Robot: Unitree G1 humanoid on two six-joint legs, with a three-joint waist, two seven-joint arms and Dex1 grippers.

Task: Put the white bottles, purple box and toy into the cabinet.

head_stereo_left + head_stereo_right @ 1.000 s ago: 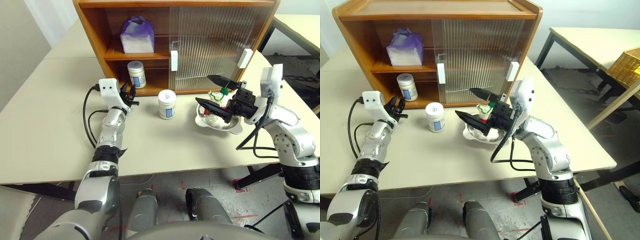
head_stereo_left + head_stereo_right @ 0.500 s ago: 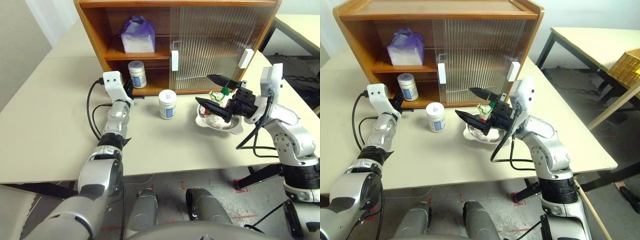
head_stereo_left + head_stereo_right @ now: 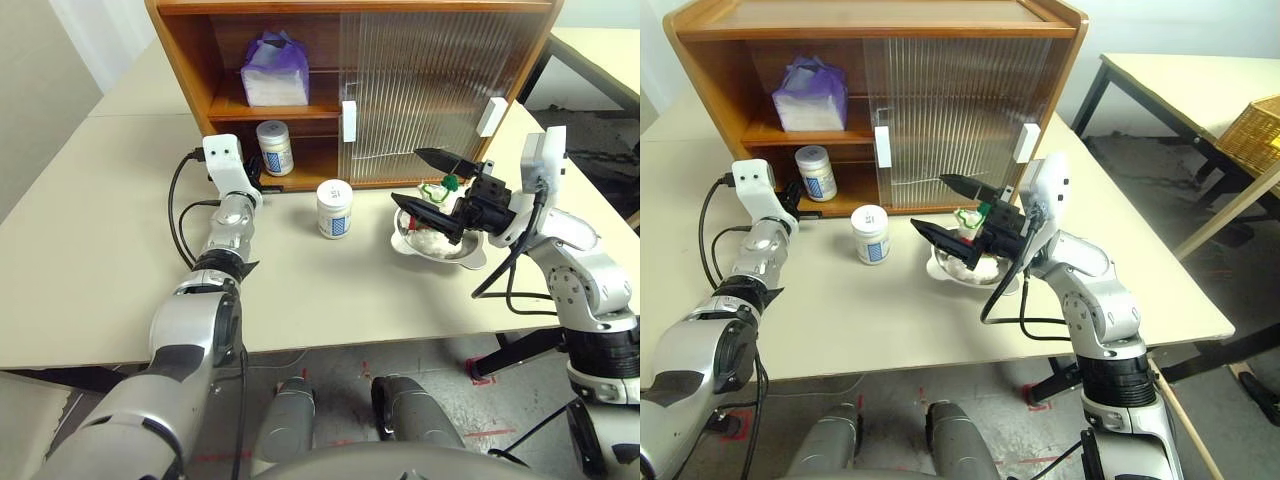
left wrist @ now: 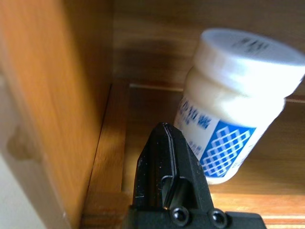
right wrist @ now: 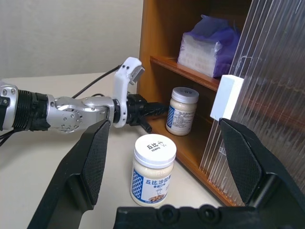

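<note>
Cabinet (image 3: 190, 60) at back of table (image 3: 90, 260), left half open, right half behind ribbed doors (image 3: 430, 80). Purple box (image 3: 274, 70) on upper shelf. One bottle (image 3: 273, 148) on bottom shelf, upright, near left wall. Second bottle (image 3: 334, 208) on table just in front of cabinet, upright, betw. the two arms. Toy (image 3: 432, 225) in steel bowl (image 3: 470, 252) to the right of that bottle; red/green bits visible, rest mostly hidden by gripper.

L gripper (image 5: 151, 111) at cabinet's lower opening, pointing in, level, fingers clenched together w/ nothing betw. them. In L wrist view fingertips (image 4: 164, 157) just beside shelf bottle, close to label; touching or not – hard to say, looks slightly apart.

R gripper (image 3: 432, 182) over bowl, fingers spread wide, holding nothing, pointing toward L side. R wrist view looks betw. its fingers (image 5: 90, 157) at table bottle, shelf bottle, L arm and white door handle (image 5: 227, 97).
</note>
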